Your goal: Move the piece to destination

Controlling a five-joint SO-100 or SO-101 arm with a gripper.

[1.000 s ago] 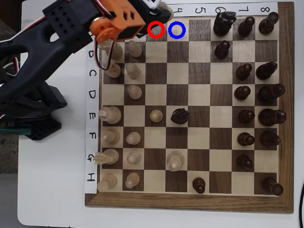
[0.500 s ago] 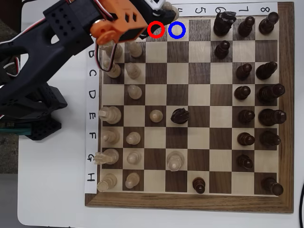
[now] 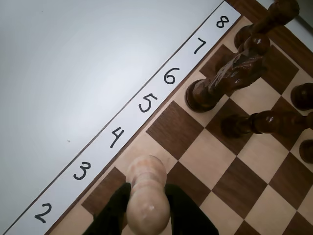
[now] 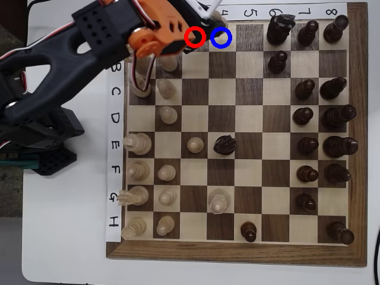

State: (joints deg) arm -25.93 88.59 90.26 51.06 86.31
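Note:
In the wrist view the piece [image 3: 147, 193], a pale wooden pawn, sits pinched between my gripper's [image 3: 147, 200] two black fingers [image 3: 117, 210]. It hangs over the board's edge row by the paper labels 3 and 4. In the overhead view my gripper [image 4: 217, 22] is at the board's top edge, just above the destination [image 4: 221, 40], the light square ringed in blue. Only a pale sliver of the piece [image 4: 224, 24] shows there past the arm's orange and black wrist [image 4: 157, 29]. Whether the pawn touches the board cannot be told.
A red ring [image 4: 194, 37] marks the dark square left of the blue one. Tall dark pieces [image 3: 222, 81] stand close along the same row, near label 6 [image 4: 279, 27]. Pale pieces [image 4: 168, 89] crowd the left columns under the arm. A dark knight [image 4: 225, 144] stands mid-board.
The arm has moved a little to the right along the board's top edge, carrying the pawn from between the two ringed squares to the top of the blue-ringed one.

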